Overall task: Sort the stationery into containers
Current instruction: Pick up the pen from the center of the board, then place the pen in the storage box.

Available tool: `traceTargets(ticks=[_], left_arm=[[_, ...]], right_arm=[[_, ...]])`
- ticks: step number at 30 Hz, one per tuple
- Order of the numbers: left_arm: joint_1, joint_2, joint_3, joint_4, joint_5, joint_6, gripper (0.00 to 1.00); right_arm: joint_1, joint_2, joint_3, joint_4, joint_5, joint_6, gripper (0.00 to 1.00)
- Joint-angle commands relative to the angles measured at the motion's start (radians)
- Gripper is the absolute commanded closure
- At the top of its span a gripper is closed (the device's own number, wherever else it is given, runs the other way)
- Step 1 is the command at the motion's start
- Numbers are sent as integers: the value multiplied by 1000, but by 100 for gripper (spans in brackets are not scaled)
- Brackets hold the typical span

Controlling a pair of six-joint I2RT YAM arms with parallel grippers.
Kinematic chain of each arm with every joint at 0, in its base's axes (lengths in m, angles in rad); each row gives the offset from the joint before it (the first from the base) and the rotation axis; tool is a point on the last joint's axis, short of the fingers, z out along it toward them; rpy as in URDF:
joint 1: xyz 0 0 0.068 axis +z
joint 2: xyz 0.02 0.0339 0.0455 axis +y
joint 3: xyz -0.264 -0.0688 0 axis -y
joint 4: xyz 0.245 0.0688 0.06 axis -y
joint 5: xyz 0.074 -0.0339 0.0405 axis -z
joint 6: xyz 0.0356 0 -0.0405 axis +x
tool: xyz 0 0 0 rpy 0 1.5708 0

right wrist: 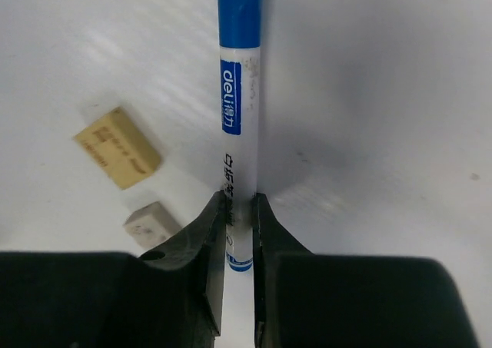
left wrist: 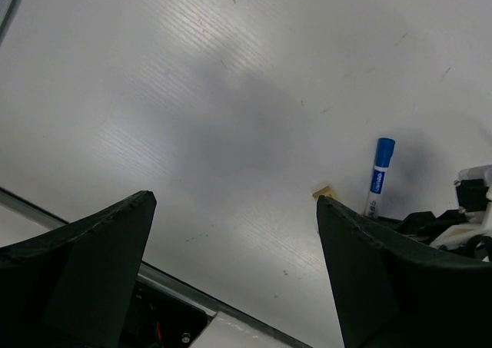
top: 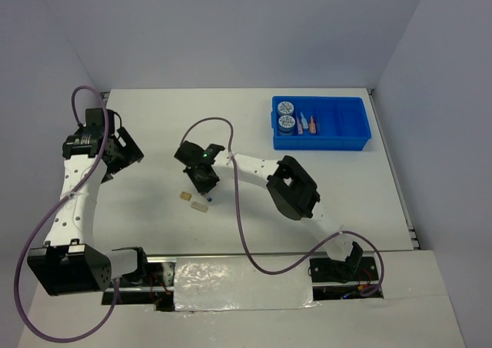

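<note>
Nearest to the arm bases, a beige bar [top: 200, 206] and a tan block [top: 185, 197] are lying side by side on the white counter [top: 154, 125], close together but not touching. Just beside them the right gripper [right wrist: 238, 206] is pressing its two fingers on the white body of the blue-white marker [right wrist: 238, 94] from both sides. The blue end of the marker is pointing away from the gripper. I cannot tell if the marker is resting on the counter or is lifted. Further to the left, the left gripper [left wrist: 234, 202] is hanging over a bare part of the counter with its jaws wide apart, holding nothing. At the far right, the blue tray [top: 357, 121] is holding two patterned rolls [top: 286, 114] at its left end and some short bars [top: 313, 124] next to them.
</note>
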Motion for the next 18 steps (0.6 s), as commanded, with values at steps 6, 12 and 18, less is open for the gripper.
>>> traceTargets(ticks=[6, 12, 18], left_arm=[[-4, -35, -97, 94, 175, 44, 1], [-76, -49, -238, 173, 235, 7, 1], [-165, -23, -272, 186, 226, -3, 1]], right_arm=[[-420, -402, -182, 42, 69, -30, 92], [-811, -404, -103, -60, 58, -169, 90], [-956, -275, 68, -131, 124, -179, 90]])
